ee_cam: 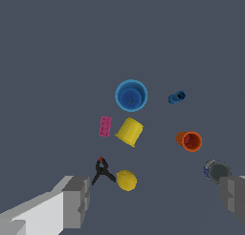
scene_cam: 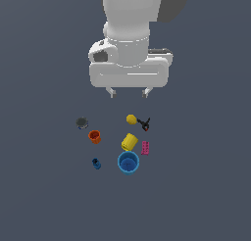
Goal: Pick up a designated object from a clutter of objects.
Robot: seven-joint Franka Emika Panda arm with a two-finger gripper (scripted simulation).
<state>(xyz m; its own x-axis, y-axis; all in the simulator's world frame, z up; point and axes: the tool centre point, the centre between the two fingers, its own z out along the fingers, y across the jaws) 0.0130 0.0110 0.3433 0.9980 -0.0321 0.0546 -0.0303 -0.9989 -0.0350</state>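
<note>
The bright blue round cup (scene_cam: 128,162) stands upright, mouth up, at the near side of the clutter; it also shows in the wrist view (ee_cam: 131,95). Around it lie a yellow cylinder (scene_cam: 129,141), a pink block (scene_cam: 145,148), a yellow ball (scene_cam: 131,119), a black piece (scene_cam: 144,123), an orange cup (scene_cam: 94,136), a small dark-blue piece (scene_cam: 96,163) and a dark grey disc (scene_cam: 82,122). My gripper (scene_cam: 129,93) hangs open and empty high above the clutter, well short of the blue cup. Its fingers (ee_cam: 76,200) frame the wrist view's edge.
All items rest on a plain dark grey floor (scene_cam: 206,186). The yellow cylinder (ee_cam: 129,132) and pink block (ee_cam: 105,126) lie closest to the blue cup. The orange cup (ee_cam: 190,141) and dark-blue piece (ee_cam: 176,97) lie off to one side.
</note>
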